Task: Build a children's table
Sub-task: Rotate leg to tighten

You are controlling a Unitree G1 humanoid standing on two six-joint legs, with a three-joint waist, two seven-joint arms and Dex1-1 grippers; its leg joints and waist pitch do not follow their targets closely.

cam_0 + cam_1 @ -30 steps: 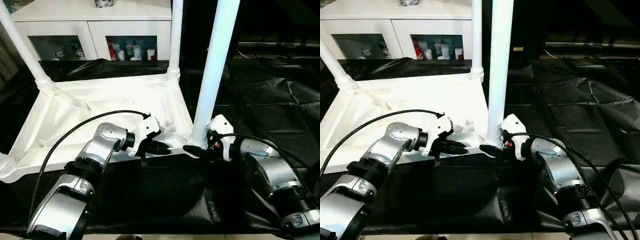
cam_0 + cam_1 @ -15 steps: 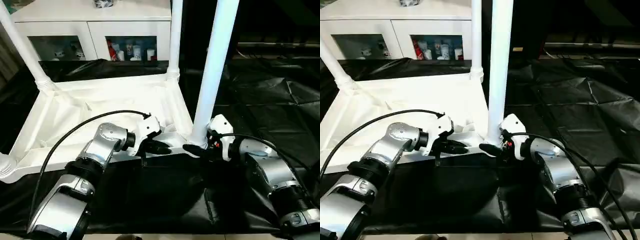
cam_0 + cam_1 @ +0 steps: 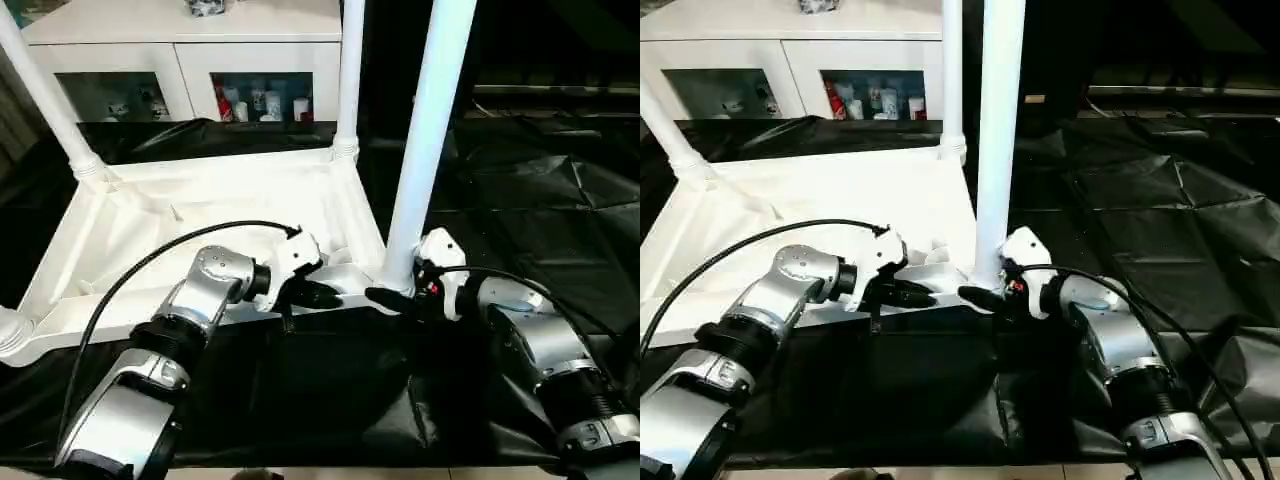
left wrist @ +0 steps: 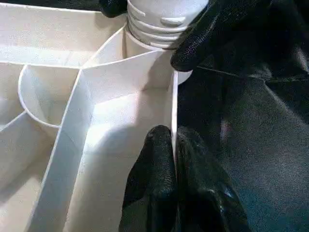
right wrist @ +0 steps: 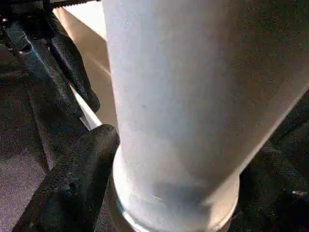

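Tabletop (image 3: 200, 210) rim pinched by left pincer (image 4: 175, 145); right pincer (image 3: 392, 297) clasps leg (image 3: 420, 150).

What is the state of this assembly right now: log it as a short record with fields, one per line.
tabletop: upside down on the black work table
far legs: two stand in their sockets, one at the far left, one at the far right
near right leg: upright at its corner socket
left gripper: shut on the tabletop rim near that corner
right gripper: shut on the near right leg's base
background: white cabinet
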